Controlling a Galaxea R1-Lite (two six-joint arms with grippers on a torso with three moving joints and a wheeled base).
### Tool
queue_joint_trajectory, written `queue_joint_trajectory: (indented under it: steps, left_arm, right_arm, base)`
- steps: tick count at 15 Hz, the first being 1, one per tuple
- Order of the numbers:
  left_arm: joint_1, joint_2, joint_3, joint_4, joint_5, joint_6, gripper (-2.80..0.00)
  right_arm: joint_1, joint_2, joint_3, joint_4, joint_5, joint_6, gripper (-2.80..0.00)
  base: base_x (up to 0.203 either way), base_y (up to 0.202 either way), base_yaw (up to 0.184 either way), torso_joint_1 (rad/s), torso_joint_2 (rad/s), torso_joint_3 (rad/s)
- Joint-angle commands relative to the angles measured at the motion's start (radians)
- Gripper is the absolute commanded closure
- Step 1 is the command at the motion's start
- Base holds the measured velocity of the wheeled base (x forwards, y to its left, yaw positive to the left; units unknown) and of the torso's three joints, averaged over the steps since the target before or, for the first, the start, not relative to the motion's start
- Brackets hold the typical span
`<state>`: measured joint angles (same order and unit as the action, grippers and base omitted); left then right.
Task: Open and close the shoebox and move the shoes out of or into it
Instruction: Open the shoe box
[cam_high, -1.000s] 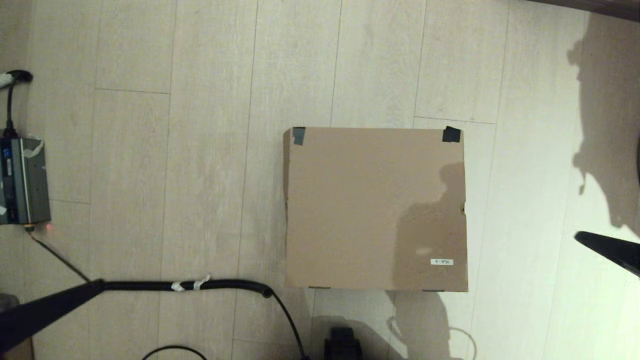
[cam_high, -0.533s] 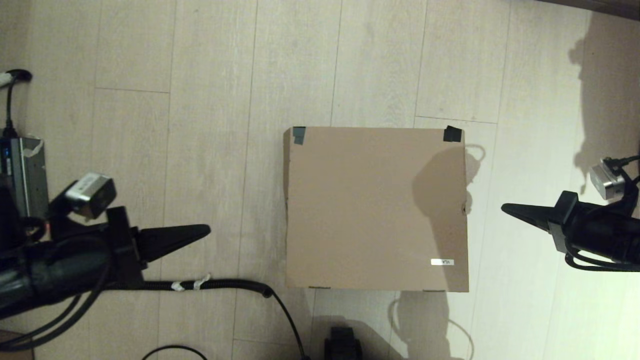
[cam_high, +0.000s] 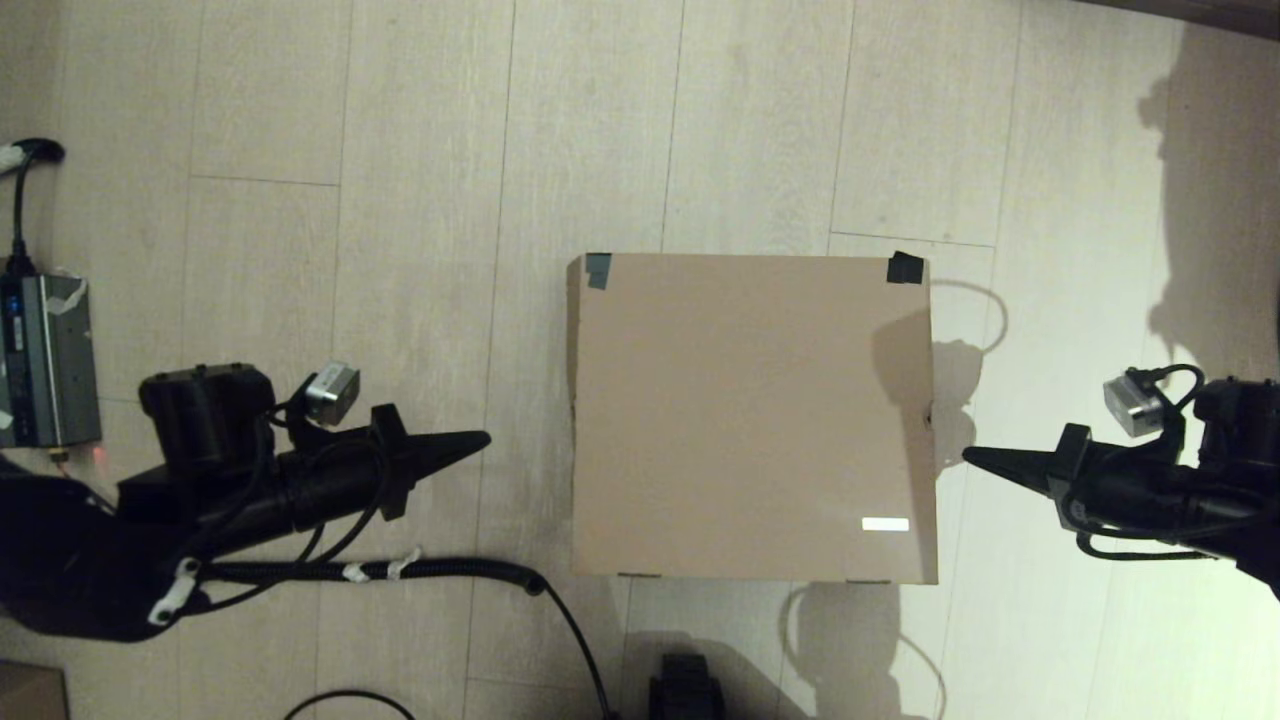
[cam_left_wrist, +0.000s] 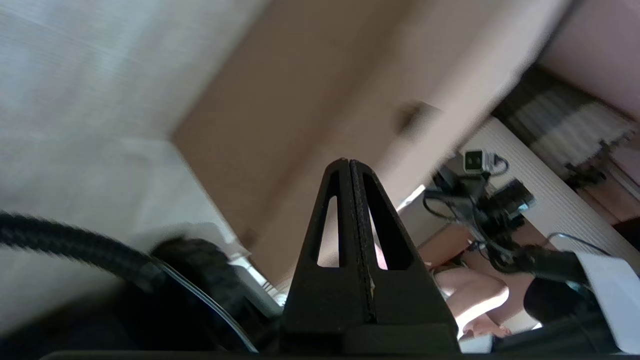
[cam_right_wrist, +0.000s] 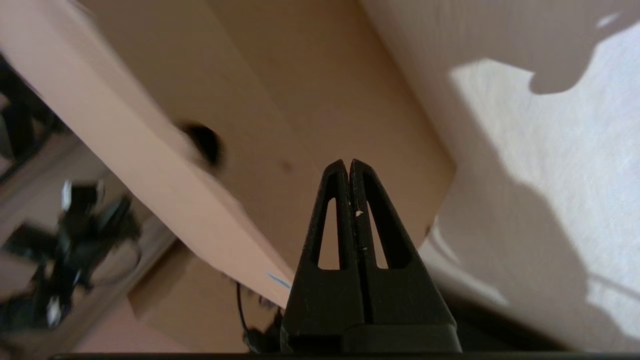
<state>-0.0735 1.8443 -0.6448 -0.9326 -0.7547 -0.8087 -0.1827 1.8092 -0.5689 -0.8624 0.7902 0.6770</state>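
Right gripper (cam_high: 968, 457): pinched closed on nothing, tip just beside the right wall of the shoebox (cam_high: 750, 415), apparently not touching it. Left gripper (cam_high: 485, 438): likewise pressed closed and empty, tip aimed at the left wall from a short way off, with bare floor (cam_high: 420, 200) between.

Between the 2 tips: lid down flat, dark tape (cam_high: 903, 267) on the 2 far corners, small white label (cam_high: 885, 524) near the front right corner. No shoes anywhere in view, so presumably inside, though unconfirmed.

Further out: black corrugated cable (cam_high: 440, 570) on the floor in front of the left arm, grey electronic unit (cam_high: 45, 360) at the far left edge.

Step in hand, judging by the pose: the approach for opening, neither tip engaged yet. Next move calls for getting a tip under the free lid edge, probably at the small notch (cam_high: 927, 415) on the right side, then lifting toward the taped edge, which looks like the hinge. Closed tips suit hooking better than pinching.
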Motion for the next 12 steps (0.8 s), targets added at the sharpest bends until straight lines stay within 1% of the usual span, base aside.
queue_joint_trajectory:
  steps: [1, 2, 3, 5, 6, 7, 8, 10, 12]
  left_arm:
    - [-0.013, 0.146, -0.059, -0.021, -0.004, -0.005, 0.0]
    - [-0.031, 0.178, -0.094, -0.028, -0.003, -0.007, 0.0]
    - [-0.05, 0.198, -0.117, -0.033, -0.002, -0.006, 0.0]
    - [-0.062, 0.194, -0.117, -0.034, -0.002, -0.008, 0.0]
    - [-0.06, 0.193, -0.111, -0.034, -0.002, -0.009, 0.0]
    - [-0.06, 0.192, -0.105, -0.035, -0.002, -0.008, 0.0]
    - [-0.06, 0.191, -0.098, -0.043, -0.002, -0.009, 0.0]
    - [-0.06, 0.192, -0.086, -0.073, -0.002, -0.013, 0.0]
    - [-0.06, 0.201, -0.091, -0.077, -0.002, -0.015, 0.0]
  right_arm:
    - [0.022, 0.061, 0.02, -0.021, 0.005, -0.01, 0.0]
    - [0.032, 0.095, 0.037, -0.064, 0.003, -0.019, 0.0]
    - [0.04, 0.132, 0.057, -0.137, 0.001, -0.022, 0.0]
    - [0.053, 0.211, 0.097, -0.318, -0.002, -0.012, 0.0]
    - [0.067, 0.234, 0.119, -0.388, -0.002, 0.01, 0.0]
    - [0.084, 0.238, 0.128, -0.417, -0.001, 0.064, 0.0]
    - [0.1, 0.24, 0.13, -0.438, 0.001, 0.091, 0.0]
    - [0.124, 0.237, 0.13, -0.455, 0.0, 0.108, 0.0]
    - [0.13, 0.218, 0.136, -0.457, 0.002, 0.145, 0.0]
  base:
    - [0.0, 0.0, 0.0, 0.0, 0.0, 0.0]
    - [0.0, 0.0, 0.0, 0.0, 0.0, 0.0]
    - [0.0, 0.0, 0.0, 0.0, 0.0, 0.0]
    - [0.0, 0.0, 0.0, 0.0, 0.0, 0.0]
    - [0.0, 0.0, 0.0, 0.0, 0.0, 0.0]
    - [0.0, 0.0, 0.0, 0.0, 0.0, 0.0]
    - [0.0, 0.0, 0.0, 0.0, 0.0, 0.0]
    - [0.0, 0.0, 0.0, 0.0, 0.0, 0.0]
    - [0.0, 0.0, 0.0, 0.0, 0.0, 0.0]
